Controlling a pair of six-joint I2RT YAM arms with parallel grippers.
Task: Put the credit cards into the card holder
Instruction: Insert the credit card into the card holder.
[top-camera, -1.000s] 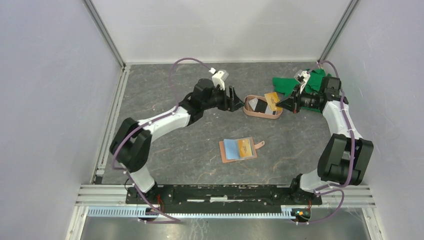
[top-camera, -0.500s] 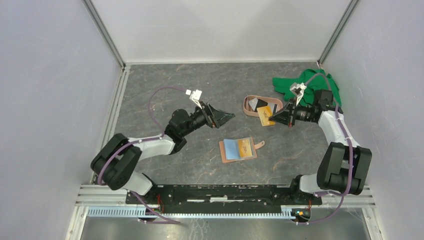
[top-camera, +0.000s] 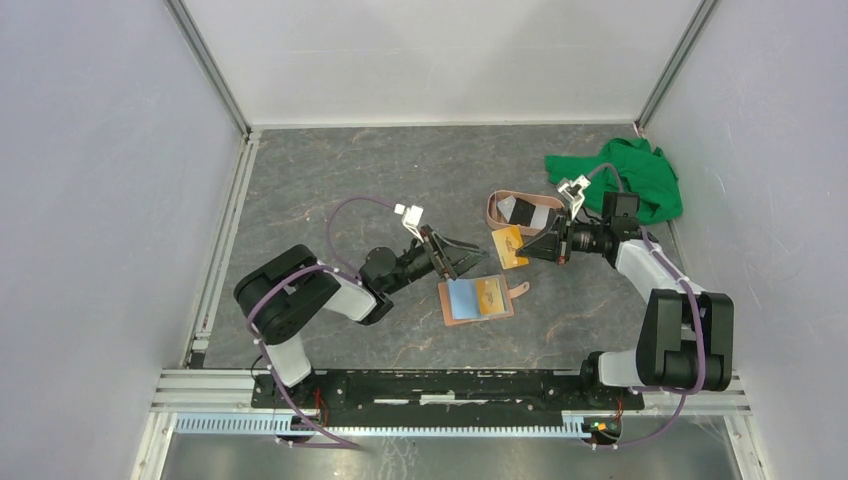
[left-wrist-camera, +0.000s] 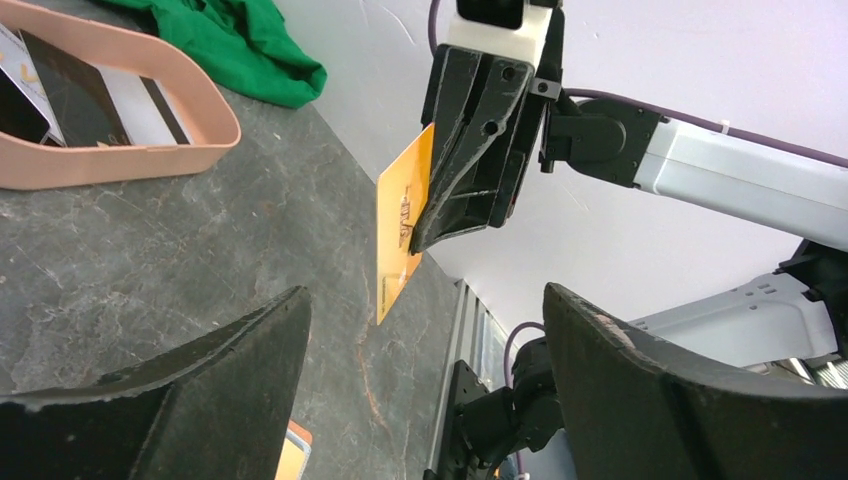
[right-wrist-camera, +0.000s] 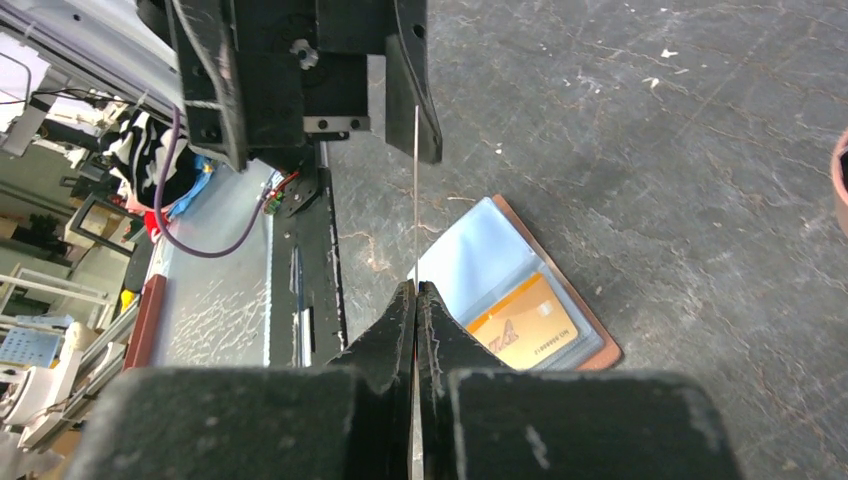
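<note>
The card holder (top-camera: 476, 299) lies open on the table with a light blue card (top-camera: 461, 297) and an orange card (top-camera: 489, 293) in its pockets. Just behind it my right gripper (top-camera: 530, 249) is shut on another orange-yellow credit card (top-camera: 508, 246), held flat above the table. From the left wrist that card (left-wrist-camera: 401, 228) sticks out from the right fingers (left-wrist-camera: 470, 150). In the right wrist view it shows edge-on (right-wrist-camera: 416, 180) over the holder (right-wrist-camera: 520, 300). My left gripper (top-camera: 472, 259) stands open and empty at the holder's left rear corner, facing the card.
A pink oval tray (top-camera: 492, 212) behind the holder carries a black card (top-camera: 520, 210) and a white one; from the left wrist its rim (left-wrist-camera: 150, 160) is at upper left. A green cloth (top-camera: 625, 175) lies at the back right.
The right gripper has carried the orange card out of the pink tray, forward and left toward the holder. The left arm has swung back from the tray and come beside the holder, jaws wider.
</note>
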